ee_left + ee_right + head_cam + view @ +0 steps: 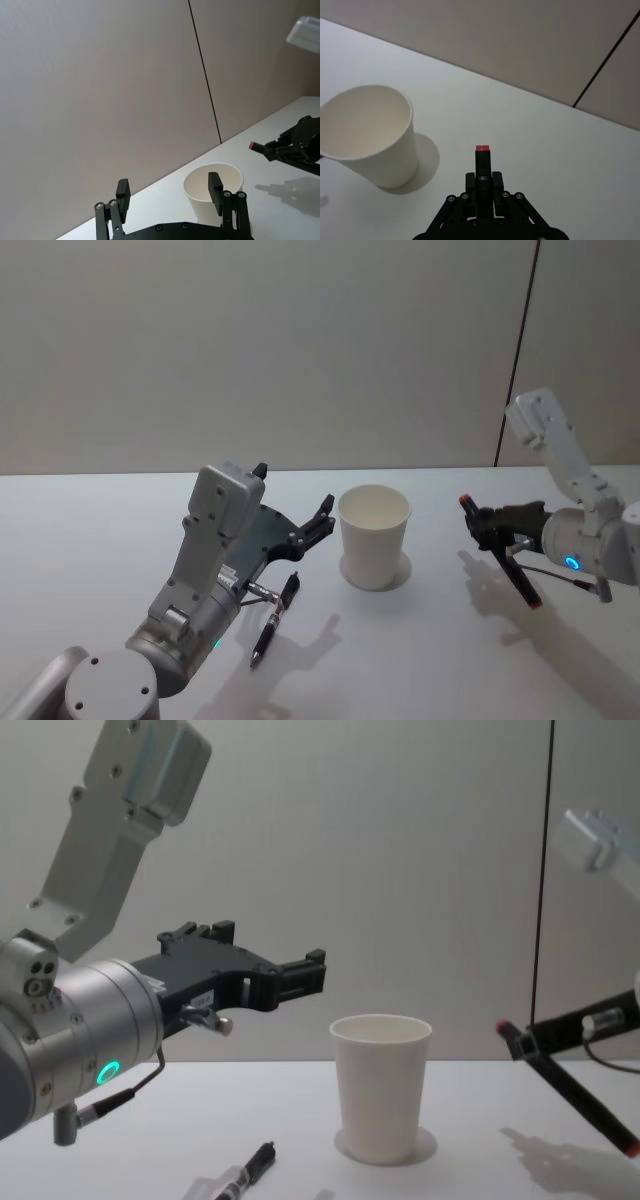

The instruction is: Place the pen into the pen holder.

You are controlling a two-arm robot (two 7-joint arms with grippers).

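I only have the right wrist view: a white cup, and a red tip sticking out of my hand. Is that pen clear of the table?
Observer: It looks so. In the chest view the held pen slants down from the right hand, and its shadow falls apart from it on the table.
Operator: Anything on the cup's far side?
Observer: The left hand hovers there, open, to the left of the cup.
Operator: Is it holding anything?
Observer: No, but a second pen lies flat on the table below it.
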